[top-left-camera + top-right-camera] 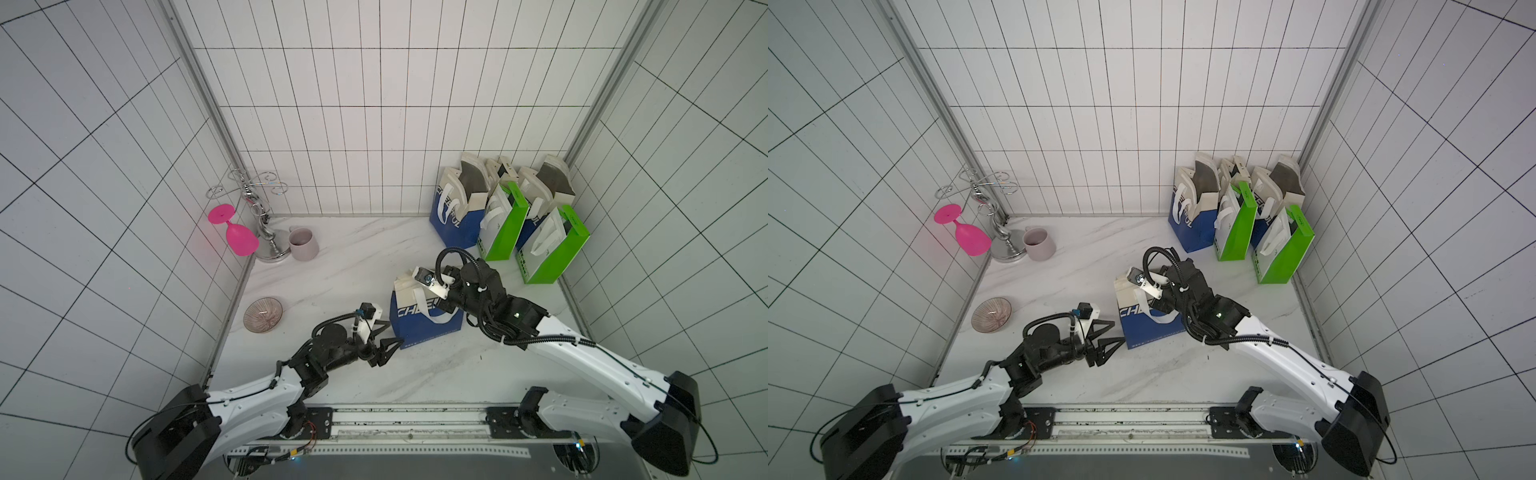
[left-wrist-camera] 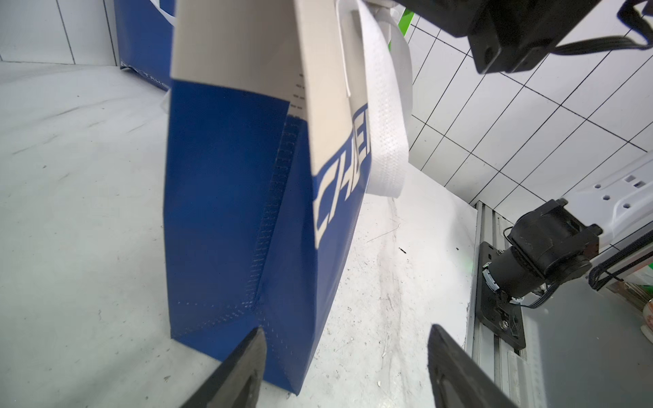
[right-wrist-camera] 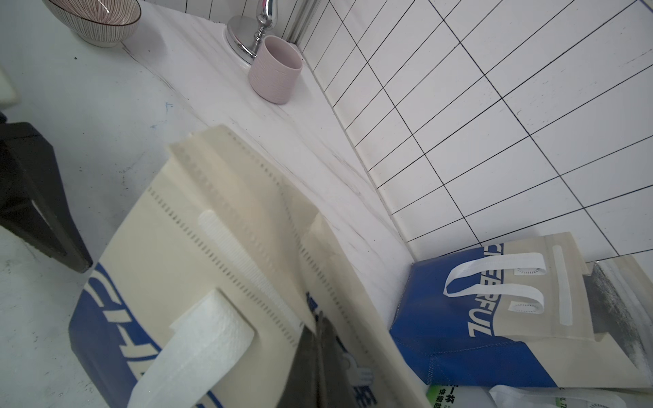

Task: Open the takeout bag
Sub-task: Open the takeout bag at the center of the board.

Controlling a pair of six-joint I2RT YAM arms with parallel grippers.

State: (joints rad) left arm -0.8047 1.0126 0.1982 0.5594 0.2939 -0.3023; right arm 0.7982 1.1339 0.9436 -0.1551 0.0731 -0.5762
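The takeout bag [image 1: 424,322] [image 1: 1150,328], blue below and cream on top with white strap handles, stands mid-table. In the right wrist view its cream top panels [image 3: 198,247] are slightly parted. My right gripper [image 1: 445,306] [image 3: 319,339] reaches down at the bag's top with its jaws pressed together. They sit in the slit between the two panels, and a thin edge of fabric seems pinched between them. My left gripper [image 1: 395,333] [image 2: 346,328] is open low beside the bag's near bottom corner [image 2: 275,353], holding nothing.
Three blue-and-cream bags [image 1: 453,224] and two green bags [image 1: 505,224] stand in the back right corner. A pink goblet [image 1: 237,237], a chrome rack [image 1: 266,232] and a mauve mug [image 1: 303,245] are at the back left. A striped bowl [image 1: 263,315] sits by the left wall.
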